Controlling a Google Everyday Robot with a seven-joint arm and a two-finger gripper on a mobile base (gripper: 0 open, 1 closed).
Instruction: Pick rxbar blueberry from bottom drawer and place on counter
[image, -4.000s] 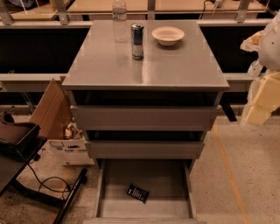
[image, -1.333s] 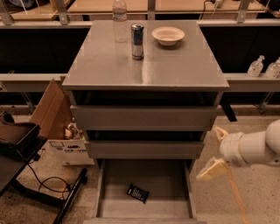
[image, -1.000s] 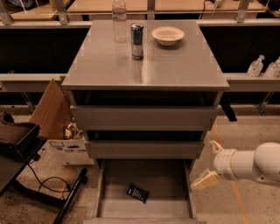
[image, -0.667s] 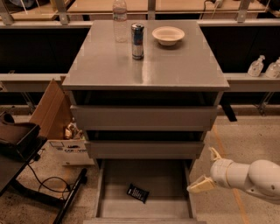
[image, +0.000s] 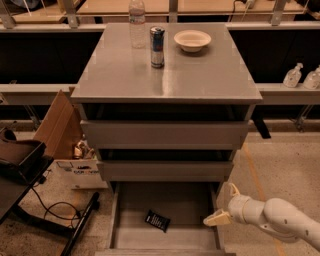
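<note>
Bar (image: 157, 220): you'll find this flat, dark, glossy-wrapped rectangle with pale lettering lying askew on the smooth grey metal floor of the drawer (image: 190, 202). The drawer is pulled open at the bottom centre of the frame. Your gripper (image: 225, 204) hovers at lower right, just beside the drawer's right wall, with its cream fingers spread apart and holding nothing. Up top, the faintly glossy grey worktop (image: 200, 75) carries a cylindrical can (image: 157, 47), a round shallow bowl (image: 192, 40) and a clear bottle (image: 136, 22).

The gripper (image: 219, 204) hovers at the right rim of the drawer (image: 119, 216), fingers spread, apart from the rxbar (image: 157, 220) lying on its floor. On the counter (image: 205, 75) stand 1 can (image: 157, 47), 1 bottle (image: 136, 25) and 1 bowl (image: 192, 40).
</note>
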